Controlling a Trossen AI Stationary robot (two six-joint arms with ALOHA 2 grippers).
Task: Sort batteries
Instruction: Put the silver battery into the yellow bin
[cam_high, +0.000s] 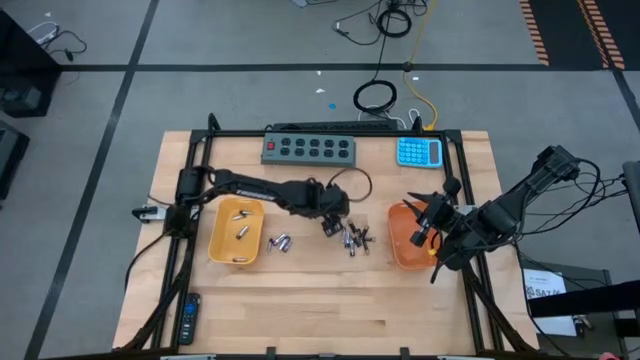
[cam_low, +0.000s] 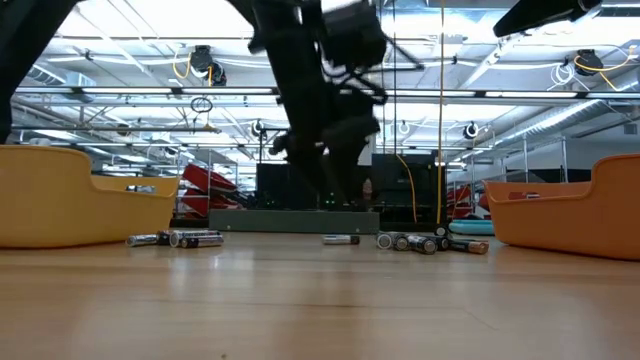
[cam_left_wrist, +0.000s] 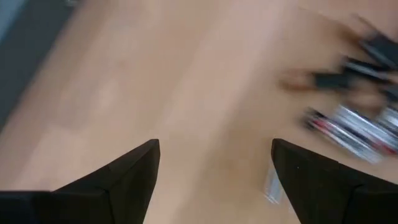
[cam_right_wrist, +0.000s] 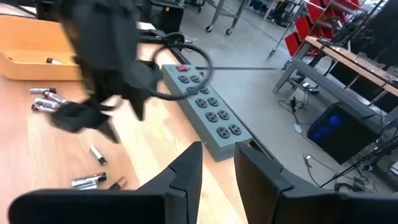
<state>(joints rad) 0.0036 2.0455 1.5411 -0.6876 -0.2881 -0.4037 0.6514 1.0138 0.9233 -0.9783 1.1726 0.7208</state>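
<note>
Several small batteries lie in a loose pile (cam_high: 352, 238) on the wooden table between the two trays; they also show in the low view (cam_low: 430, 242). A few more lie beside the yellow tray (cam_high: 279, 242), and some lie inside it (cam_high: 240, 222). My left gripper (cam_high: 332, 222) hovers open just left of the pile, above the table. In its wrist view (cam_left_wrist: 214, 146) a single battery (cam_left_wrist: 272, 183) lies by one finger, untouched. My right gripper (cam_high: 430, 215) is over the orange tray (cam_high: 400, 250). Its fingers stand a narrow gap apart (cam_right_wrist: 217, 149) and hold nothing.
A grey power strip (cam_high: 309, 149) and a blue calculator (cam_high: 419, 152) lie along the far edge. A black remote (cam_high: 188, 318) lies at the near left corner. A thin cable loop (cam_high: 352, 184) hangs by my left wrist. Bare wood stretches along the near side.
</note>
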